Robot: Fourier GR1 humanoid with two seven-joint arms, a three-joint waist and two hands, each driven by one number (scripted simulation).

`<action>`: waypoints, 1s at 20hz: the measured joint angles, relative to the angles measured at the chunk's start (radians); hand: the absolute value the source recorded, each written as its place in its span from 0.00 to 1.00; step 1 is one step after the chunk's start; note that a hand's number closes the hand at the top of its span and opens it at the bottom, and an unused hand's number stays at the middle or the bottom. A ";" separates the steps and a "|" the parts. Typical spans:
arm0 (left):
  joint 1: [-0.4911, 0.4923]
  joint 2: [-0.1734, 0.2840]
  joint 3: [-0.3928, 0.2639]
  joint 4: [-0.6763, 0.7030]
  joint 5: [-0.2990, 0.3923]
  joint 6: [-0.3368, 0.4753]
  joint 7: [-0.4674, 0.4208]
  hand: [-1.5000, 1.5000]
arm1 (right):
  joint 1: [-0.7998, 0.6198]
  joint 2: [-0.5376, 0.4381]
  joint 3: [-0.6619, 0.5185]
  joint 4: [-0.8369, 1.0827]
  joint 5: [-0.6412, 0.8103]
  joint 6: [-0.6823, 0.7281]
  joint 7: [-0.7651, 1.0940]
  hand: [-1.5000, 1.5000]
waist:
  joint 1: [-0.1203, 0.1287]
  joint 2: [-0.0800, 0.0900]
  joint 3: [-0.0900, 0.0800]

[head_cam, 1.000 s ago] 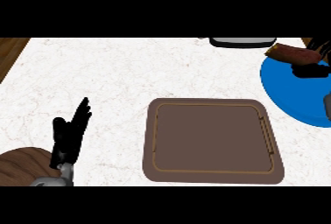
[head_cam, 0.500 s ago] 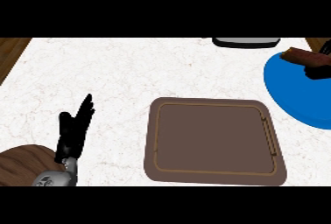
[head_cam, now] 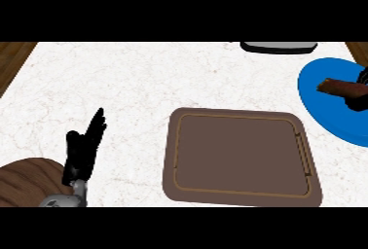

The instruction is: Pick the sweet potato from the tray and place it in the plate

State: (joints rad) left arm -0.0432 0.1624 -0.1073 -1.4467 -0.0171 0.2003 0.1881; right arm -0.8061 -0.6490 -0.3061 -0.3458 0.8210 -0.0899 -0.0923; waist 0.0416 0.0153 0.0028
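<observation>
white counter holds a brown tray (head_cam: 244, 155); right hand (head_cam: 359, 99), fingers curled round sweet potato (head_cam: 341, 88), over blue plate (head_cam: 323, 104).

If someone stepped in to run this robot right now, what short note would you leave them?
Left hand: open, resting at the lower left, holding nothing.
Right hand: at the right edge, mostly out of view; its grip cannot be judged.
Sweet potato: over the blue plate, beside the right hand.
Tray: brown, nothing on it.
Done: sweet potato taken off the tray and brought to the plate.
Left: confirm it rests on the plate and is released, then withdraw the right hand.
</observation>
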 measured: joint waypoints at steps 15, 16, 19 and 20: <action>-0.016 -0.001 0.020 -0.001 0.000 -0.001 0.023 0.50 | -0.028 -0.058 -0.219 0.111 -0.238 0.193 -0.375 0.00 | -0.018 -0.003 0.002; -0.012 -0.001 0.019 -0.003 -0.003 0.000 0.020 0.50 | -0.026 -0.073 -0.250 0.116 -0.271 0.215 -0.389 0.00 | -0.020 -0.004 0.002; -0.007 -0.001 0.024 0.000 -0.001 -0.001 0.016 0.50 | -0.007 -0.102 -0.325 0.137 -0.351 0.282 -0.433 0.00 | -0.021 -0.004 0.001; -0.003 0.002 0.023 -0.013 -0.001 -0.004 0.023 0.50 | 0.003 -0.113 -0.342 0.143 -0.371 0.305 -0.443 0.00 | -0.020 -0.005 0.001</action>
State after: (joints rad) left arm -0.0457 0.1640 -0.0841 -1.4596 -0.0183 0.1966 0.2112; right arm -0.8031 -0.7618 -0.6481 -0.2032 0.4500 0.2146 -0.5350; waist 0.0216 0.0108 0.0040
